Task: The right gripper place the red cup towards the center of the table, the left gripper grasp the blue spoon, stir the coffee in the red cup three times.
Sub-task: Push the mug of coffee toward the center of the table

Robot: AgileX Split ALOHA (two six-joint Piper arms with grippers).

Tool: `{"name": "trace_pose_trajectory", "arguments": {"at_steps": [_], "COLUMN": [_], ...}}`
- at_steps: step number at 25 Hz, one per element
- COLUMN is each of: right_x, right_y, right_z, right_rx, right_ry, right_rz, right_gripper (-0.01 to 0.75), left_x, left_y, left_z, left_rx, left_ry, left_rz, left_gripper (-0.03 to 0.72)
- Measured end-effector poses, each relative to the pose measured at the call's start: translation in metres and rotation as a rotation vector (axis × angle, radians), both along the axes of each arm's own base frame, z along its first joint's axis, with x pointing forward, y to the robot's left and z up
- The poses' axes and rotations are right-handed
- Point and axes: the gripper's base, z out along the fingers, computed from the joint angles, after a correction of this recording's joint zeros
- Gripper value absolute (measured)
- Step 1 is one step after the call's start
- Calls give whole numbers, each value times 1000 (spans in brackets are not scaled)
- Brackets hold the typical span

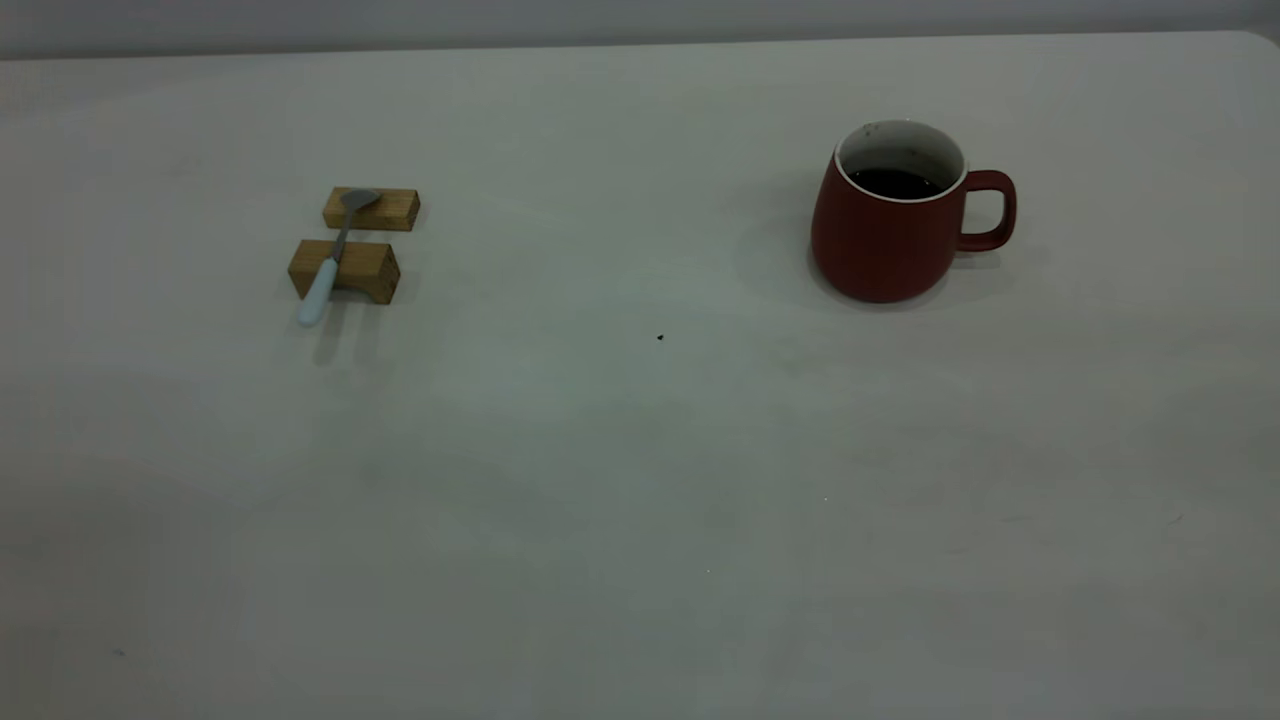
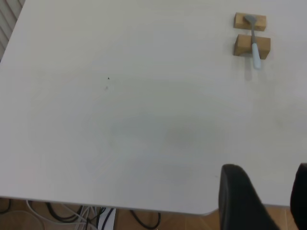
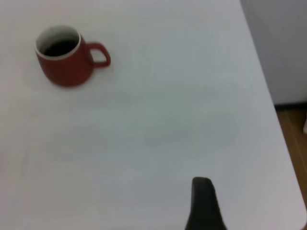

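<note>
Right now my left end effector (image 2: 261, 201) hangs back over the near table (image 1: 640, 480) edge, fingers apart; my right end effector (image 3: 204, 206) is wide open, though only one finger shows. Upper left, the spoon (image 1: 328, 262) bridges two wooden blocks (image 1: 345, 268), handle raised for grasping. Upper right, the cup (image 1: 893, 215) of coffee (image 1: 895, 183) turns its handle outward.

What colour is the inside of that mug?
White inside the red cup, above the dark coffee; clearest in the exterior view.
</note>
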Motion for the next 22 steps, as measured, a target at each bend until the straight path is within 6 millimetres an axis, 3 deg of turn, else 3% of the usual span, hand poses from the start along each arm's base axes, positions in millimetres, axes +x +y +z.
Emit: {"name": "trace_pose_trajectory", "arguments": {"at_steps": [4,8,18,22], "right_x": [28,78,236,298], "right_y": [2,6,18,22], "right_z": [7,4,-27,-61], "right_rx": [-7,-21,-199,-264], "right_ry": [83,148,308,427], "right_rz": [8,33,255,350], "right_gripper": [574,574,574,574], "left_x": [0,0,0,0], "left_y": [0,0,0,0], "left_z": [0,0,0,0], "left_rx": [0,0,0,0], "left_ry": [0,0,0,0], "left_rz": [0,0,0,0], "left_gripper": [341,341,341,341]}}
